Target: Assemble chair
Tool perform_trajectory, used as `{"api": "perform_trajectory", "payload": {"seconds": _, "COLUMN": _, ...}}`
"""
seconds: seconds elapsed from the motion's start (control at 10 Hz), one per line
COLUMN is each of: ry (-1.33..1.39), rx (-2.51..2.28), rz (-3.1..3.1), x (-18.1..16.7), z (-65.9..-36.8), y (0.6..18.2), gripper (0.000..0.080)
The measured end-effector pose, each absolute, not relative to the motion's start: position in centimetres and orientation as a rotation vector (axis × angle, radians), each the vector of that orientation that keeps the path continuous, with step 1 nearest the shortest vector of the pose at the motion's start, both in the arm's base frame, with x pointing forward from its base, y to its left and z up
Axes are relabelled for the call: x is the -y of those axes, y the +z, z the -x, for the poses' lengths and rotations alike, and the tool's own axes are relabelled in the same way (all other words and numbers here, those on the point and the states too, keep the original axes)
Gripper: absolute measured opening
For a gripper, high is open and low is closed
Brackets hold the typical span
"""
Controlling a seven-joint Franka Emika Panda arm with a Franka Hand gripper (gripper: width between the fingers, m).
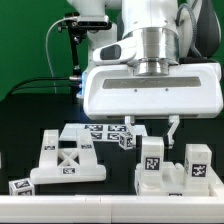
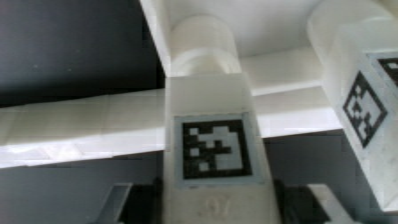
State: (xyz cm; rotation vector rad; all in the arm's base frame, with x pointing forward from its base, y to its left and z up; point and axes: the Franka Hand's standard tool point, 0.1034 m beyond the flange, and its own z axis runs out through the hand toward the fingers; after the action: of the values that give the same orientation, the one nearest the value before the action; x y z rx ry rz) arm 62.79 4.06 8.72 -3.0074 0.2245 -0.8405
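Observation:
My gripper (image 1: 152, 131) hangs over the right-hand cluster of white chair pieces (image 1: 172, 178). Its fingers are closed, one on each side of an upright tagged white post (image 1: 152, 154). In the wrist view the post (image 2: 215, 100) runs between the two fingers (image 2: 132, 202). My gripper (image 2: 221, 206) is closed on it. A second tagged block (image 1: 198, 165) stands to the post's right on the same cluster. The cross-braced panel (image 1: 66, 160) lies at the exterior view's left.
The marker board (image 1: 97, 130) lies behind the parts, under the arm's hand. A small tagged white piece (image 1: 21, 185) lies at the front left. A black camera stand and cables (image 1: 72, 45) are at the back, against a green backdrop.

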Motion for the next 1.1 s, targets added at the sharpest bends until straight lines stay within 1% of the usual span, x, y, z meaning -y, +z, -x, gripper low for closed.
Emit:
{"api": "perform_trajectory", "payload": {"seconds": 0.1, "ry": -0.84, "rx": -0.225, "rz": 3.008, "x": -4.1, "z": -62.8, "y": 8.7, "gripper": 0.0443}}
{"api": "perform_trajectory", "payload": {"seconds": 0.2, "ry": -0.776, "rx": -0.231, "rz": 3.015, "x": -4.3, "z": -62.7, "y": 8.6, "gripper": 0.0443}}
{"api": "perform_trajectory", "payload": {"seconds": 0.3, "ry": -0.729, "rx": -0.234, "rz": 3.014, "x": -4.5, "z": -63.3, "y": 9.2, "gripper": 0.0594}}
{"api": "perform_trajectory", "payload": {"seconds": 0.4, "ry": -0.66, "rx": -0.243, "rz": 3.021, "x": -4.3, "z": -63.7, "y": 9.2, "gripper": 0.0594}}
{"api": "perform_trajectory", "payload": {"seconds": 0.5, "ry": -0.478, "rx": -0.251, "rz": 3.035, "x": -4.3, "z": -63.6, "y": 9.0, "gripper": 0.064}}
{"api": "perform_trajectory", "payload": {"seconds": 0.6, "ry": -0.41, "rx": -0.25, "rz": 3.037, "x": -4.4, "z": -64.1, "y": 9.2, "gripper": 0.0647}}
{"api": "perform_trajectory", "payload": {"seconds": 0.8, "ry": -0.175, "rx": -0.252, "rz": 3.042, "x": -3.7, "z": -63.8, "y": 8.8, "gripper": 0.0649}}
{"api": "perform_trajectory", "payload": {"seconds": 1.0, "ry": -0.04, "rx": -0.253, "rz": 3.035, "x": -3.7, "z": -63.1, "y": 8.4, "gripper": 0.0649}}
{"api": "perform_trajectory", "payload": {"seconds": 1.1, "ry": -0.062, "rx": -0.268, "rz": 3.034, "x": -3.7, "z": -63.4, "y": 8.4, "gripper": 0.0649}}
